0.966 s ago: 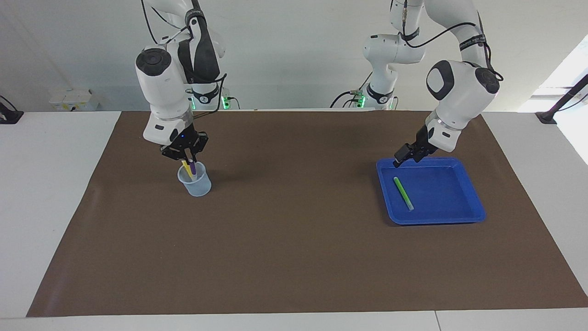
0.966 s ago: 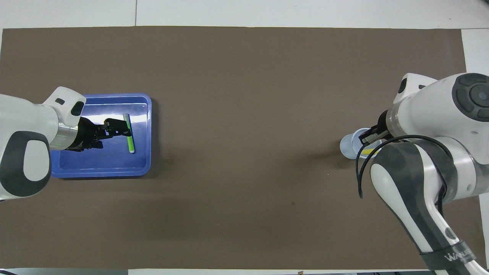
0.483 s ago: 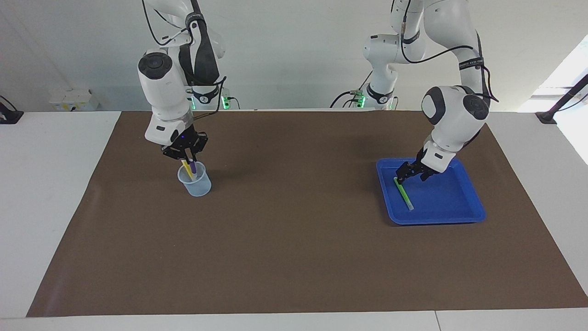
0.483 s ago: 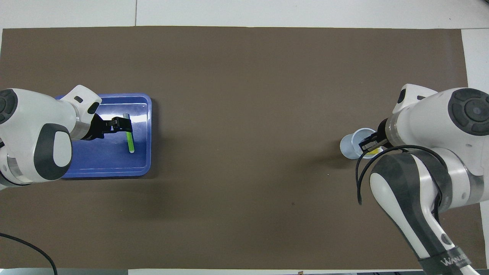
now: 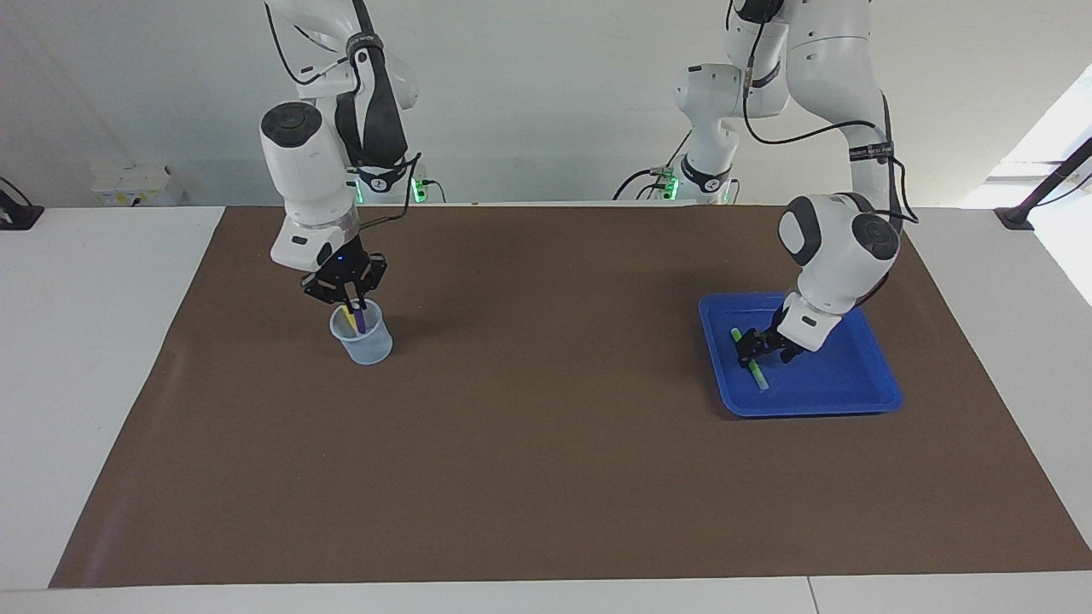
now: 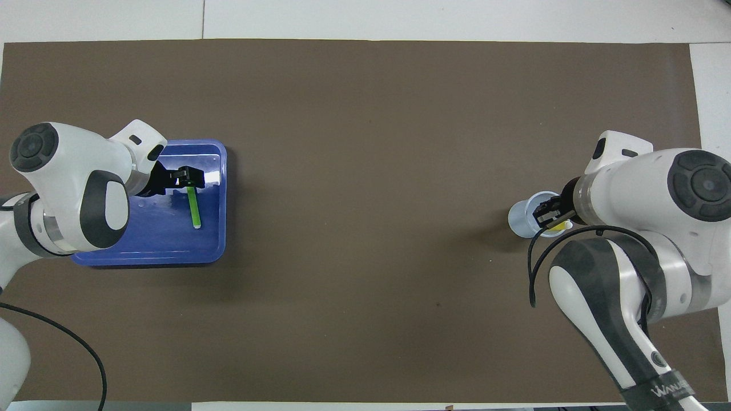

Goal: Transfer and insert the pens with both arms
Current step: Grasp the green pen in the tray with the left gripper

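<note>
Left gripper (image 5: pixel 754 350), fingers spread astride the green pen (image 5: pixel 750 359) lying in the blue tray (image 5: pixel 862 401), risks rolling it aside if closure lands off-centre; right gripper (image 5: pixel 350 300), closed on a pen, hovers over the cup (image 5: pixel 365 341).

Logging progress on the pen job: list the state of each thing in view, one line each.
green pen: lying flat in the tray, left gripper down at it.
blue tray: holds only the green pen.
yellow pen: standing in the cup.
purple pen: standing in the cup.
clear cup: upright.
left gripper: open.
right gripper: closed on a pen, above the cup.
</note>
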